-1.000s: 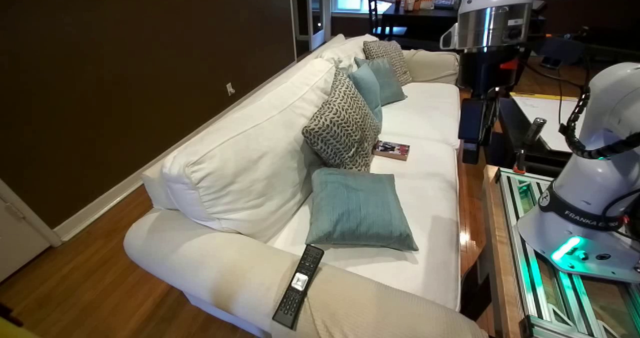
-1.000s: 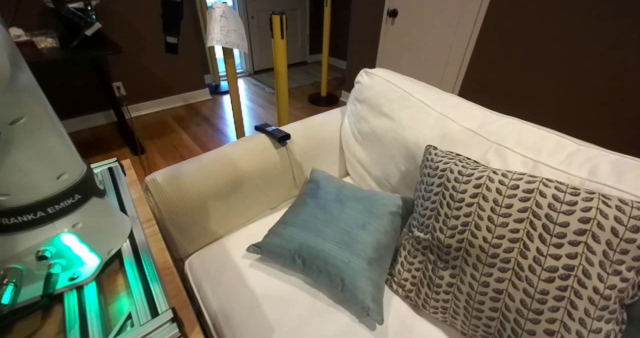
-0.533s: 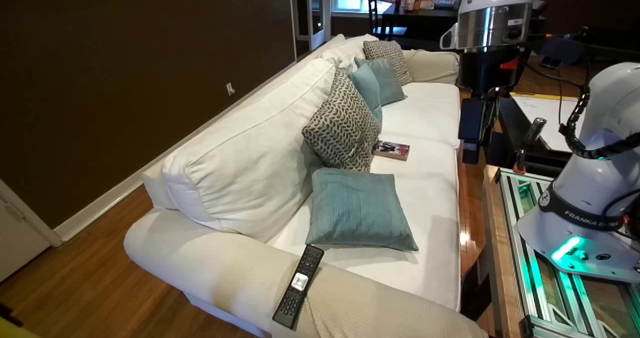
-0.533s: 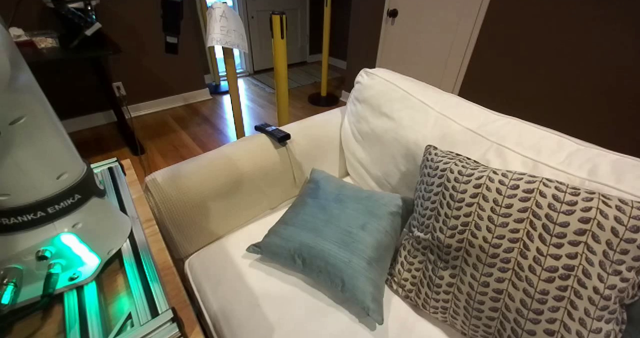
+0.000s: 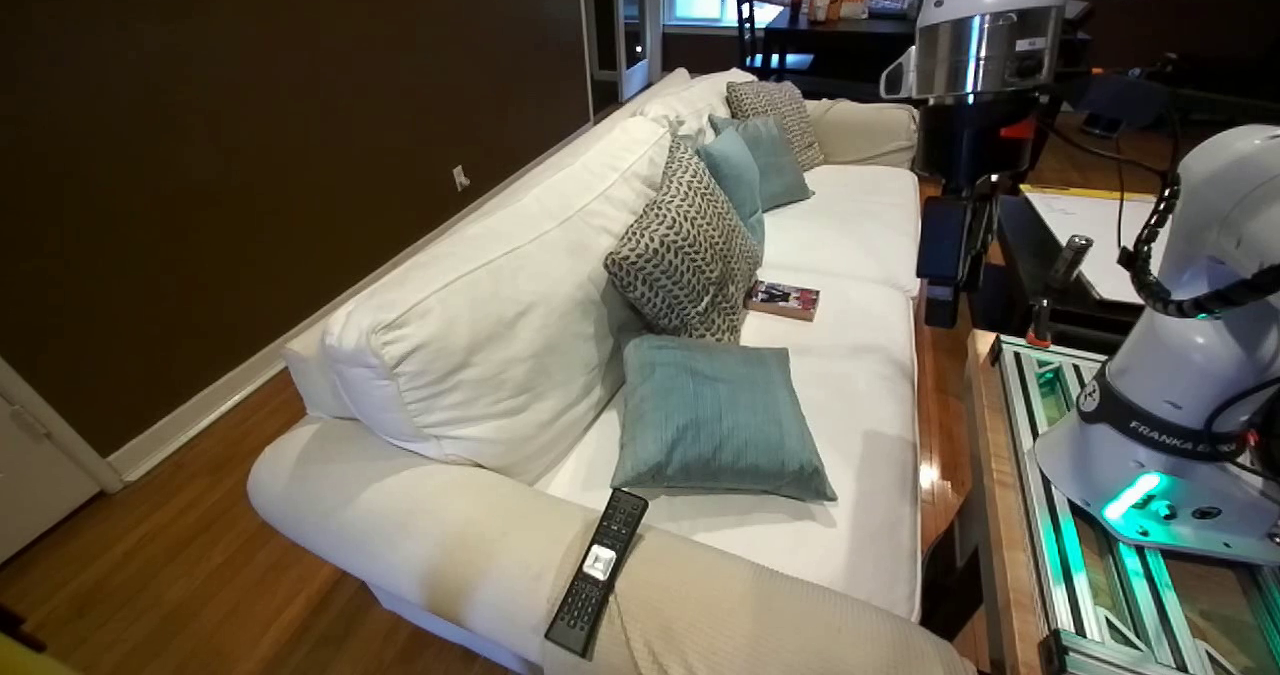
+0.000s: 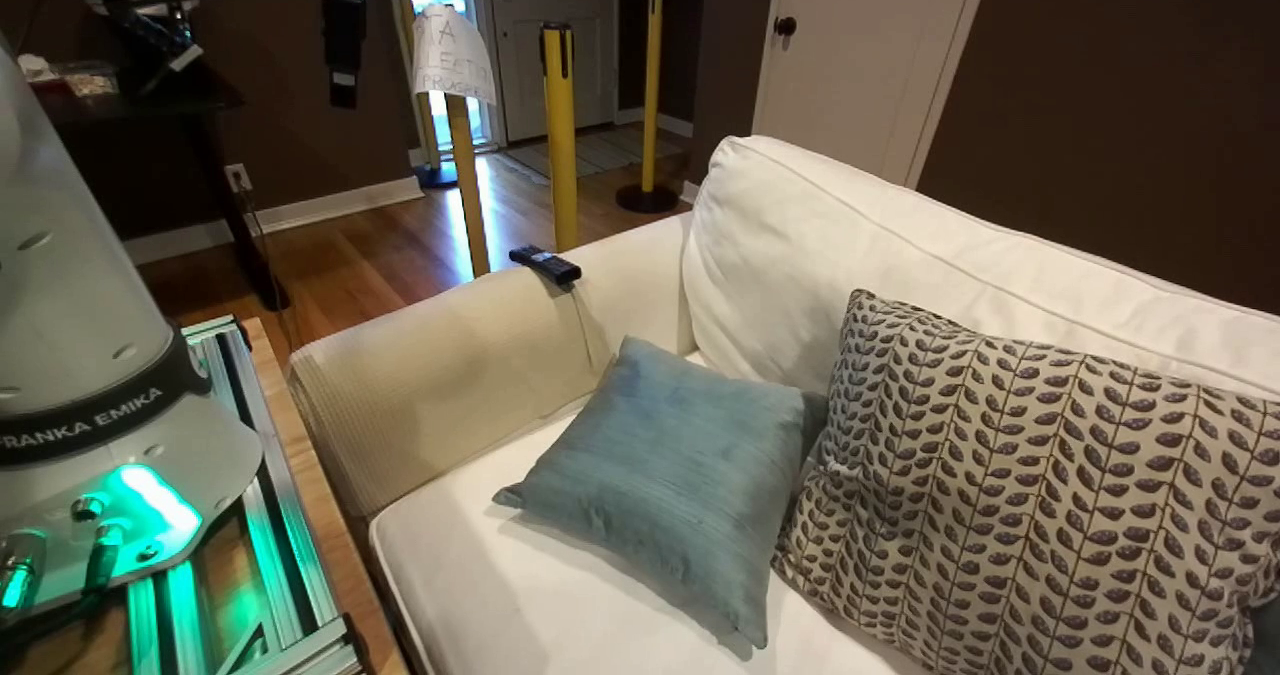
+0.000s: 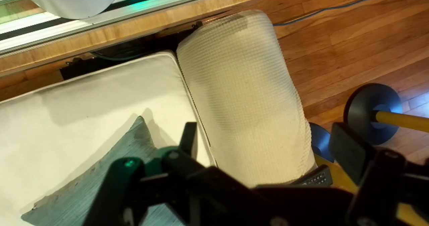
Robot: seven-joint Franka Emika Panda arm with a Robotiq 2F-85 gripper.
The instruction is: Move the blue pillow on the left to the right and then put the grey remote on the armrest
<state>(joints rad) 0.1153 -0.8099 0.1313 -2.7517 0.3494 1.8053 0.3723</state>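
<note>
The blue pillow (image 5: 715, 415) lies flat on the seat beside the near armrest (image 5: 430, 525). It also shows in an exterior view (image 6: 670, 475) and in the wrist view (image 7: 73, 196). The armrest is also in an exterior view (image 6: 450, 345) and in the wrist view (image 7: 248, 102). A longer black remote (image 5: 597, 570) lies across the armrest top. The grey remote is hidden or out of view. My gripper (image 7: 269, 145) is open and empty, fingers wide apart, high above the armrest and the pillow's side. It hangs beyond the sofa's front edge in an exterior view (image 5: 942, 310).
A patterned pillow (image 5: 690, 245) leans on the backrest, with another teal pillow (image 5: 735, 175) behind it. A book (image 5: 783, 300) lies on the seat. The robot's wooden table (image 6: 330, 515) stands along the sofa front. Yellow posts (image 6: 560, 135) stand past the armrest.
</note>
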